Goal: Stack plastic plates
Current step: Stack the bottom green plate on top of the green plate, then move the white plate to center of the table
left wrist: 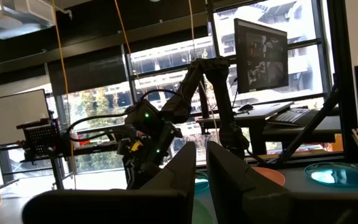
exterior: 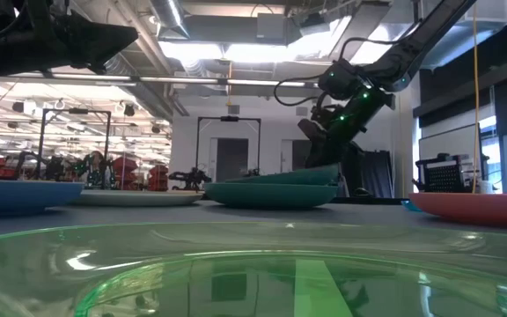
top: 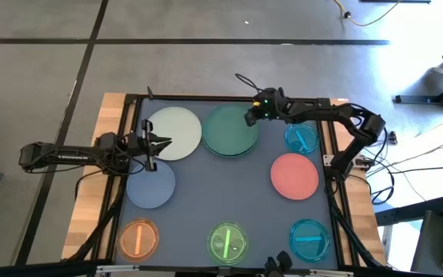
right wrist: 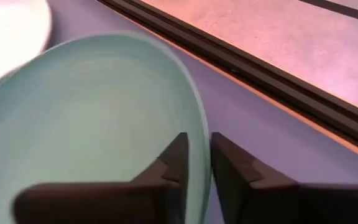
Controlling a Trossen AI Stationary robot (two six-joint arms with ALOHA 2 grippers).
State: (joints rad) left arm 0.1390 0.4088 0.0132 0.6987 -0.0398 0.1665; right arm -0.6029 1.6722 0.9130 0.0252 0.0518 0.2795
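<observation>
Now right gripper (right wrist: 196, 163) on matte green plate (right wrist: 92, 118).

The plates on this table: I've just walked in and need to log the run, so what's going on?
The right hand is at the rim of the upper green plate, which sits tilted on a second green plate at the table's far side; its fingers straddle the rim. The left hand hovers between the cream-white plate and the blue-grey plate. The salmon-pink plate and the small translucent ones lie singly.
</observation>
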